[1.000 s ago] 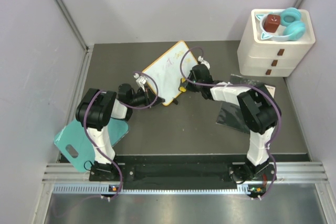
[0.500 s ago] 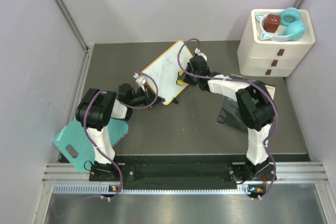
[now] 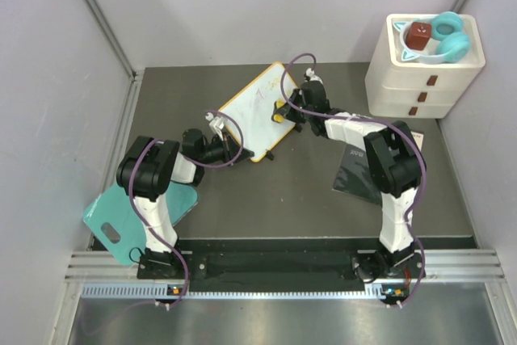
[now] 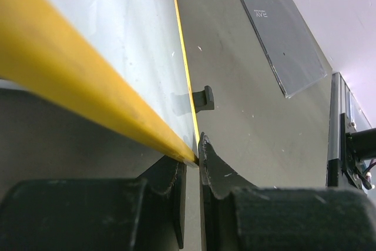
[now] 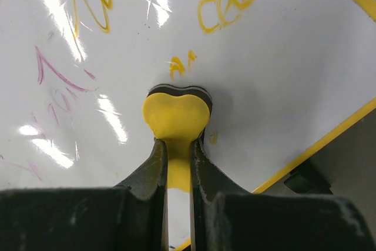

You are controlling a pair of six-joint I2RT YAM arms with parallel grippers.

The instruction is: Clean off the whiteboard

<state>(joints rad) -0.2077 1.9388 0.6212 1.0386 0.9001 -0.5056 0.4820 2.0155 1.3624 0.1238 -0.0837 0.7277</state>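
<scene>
Here's the whiteboard (image 3: pixel 254 111), propped at a tilt in the middle of the tabletop (image 3: pixel 307 191), toward the back. The left jaws are clamped on its yellow frame at the edge nearest the left arm, one finger each side, steadying it. The right jaws are pinched tight on a yellow heart-shaped eraser (image 5: pixel 176 113), whose pad is pressed against the white face.

By the look of it this is a light, stiff panel (thin, glossy, probably slick) that would skid or tip under a firm wipe. So the frame edge is the sensible place to grip, never the writing face.

The surface is shiny white with glare streaks. There are yellow scribbles above the eraser and fainter pink strokes off to one side. A thin yellow border runs round it, with small black feet (image 4: pixel 202 98) along the edge.
</scene>
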